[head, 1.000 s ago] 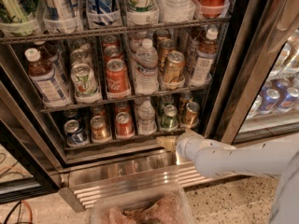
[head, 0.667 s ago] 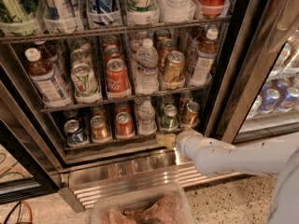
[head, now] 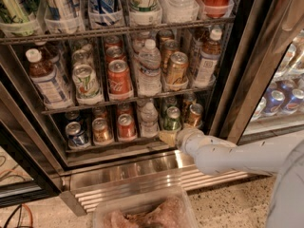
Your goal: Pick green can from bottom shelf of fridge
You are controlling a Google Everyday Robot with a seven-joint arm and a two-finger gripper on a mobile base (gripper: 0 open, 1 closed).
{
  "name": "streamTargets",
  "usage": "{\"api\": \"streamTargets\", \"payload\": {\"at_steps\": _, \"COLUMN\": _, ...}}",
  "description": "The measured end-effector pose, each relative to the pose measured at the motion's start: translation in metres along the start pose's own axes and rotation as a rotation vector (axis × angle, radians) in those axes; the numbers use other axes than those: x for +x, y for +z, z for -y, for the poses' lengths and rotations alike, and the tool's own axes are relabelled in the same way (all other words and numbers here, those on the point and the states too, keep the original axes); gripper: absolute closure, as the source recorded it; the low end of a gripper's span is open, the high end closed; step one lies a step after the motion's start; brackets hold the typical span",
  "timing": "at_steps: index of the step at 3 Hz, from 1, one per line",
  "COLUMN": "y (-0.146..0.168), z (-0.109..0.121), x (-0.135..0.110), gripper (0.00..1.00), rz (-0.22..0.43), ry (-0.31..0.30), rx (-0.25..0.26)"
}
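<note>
The green can (head: 172, 119) stands upright in a clear lane on the bottom shelf (head: 114, 146) of the fridge (head: 223, 80). A water bottle (head: 149, 120) is on its left and a gold-brown can (head: 194, 115) on its right. My gripper (head: 168, 137) is at the end of the white arm (head: 228, 156), which reaches in from the right. It sits at the shelf's front edge, just below and in front of the green can. I see nothing held in it.
Blue (head: 76, 134), gold (head: 101, 130) and red (head: 126, 126) cans fill the left lanes. The rack above (head: 123, 96) holds cans and bottles. The ribbed steel base (head: 142, 175) lies below. A clear bin (head: 142, 213) is at the bottom. Glass door frame (head: 256, 80) on the right.
The arm has shifted slightly up and left, bringing the gripper closer to the foot of the green can. The cans have not moved.
</note>
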State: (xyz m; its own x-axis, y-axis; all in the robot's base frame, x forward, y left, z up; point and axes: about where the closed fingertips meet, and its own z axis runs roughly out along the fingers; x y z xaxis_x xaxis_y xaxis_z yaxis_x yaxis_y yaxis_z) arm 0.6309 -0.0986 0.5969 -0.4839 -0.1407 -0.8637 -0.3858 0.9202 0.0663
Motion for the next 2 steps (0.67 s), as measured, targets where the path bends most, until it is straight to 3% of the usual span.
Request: {"api": "streamTargets", "payload": {"at_steps": 2, "y": 0.011, "z": 0.017, "x": -0.017, "gripper": 0.33, "rz": 0.053, "ry": 0.015, "rx": 0.040}}
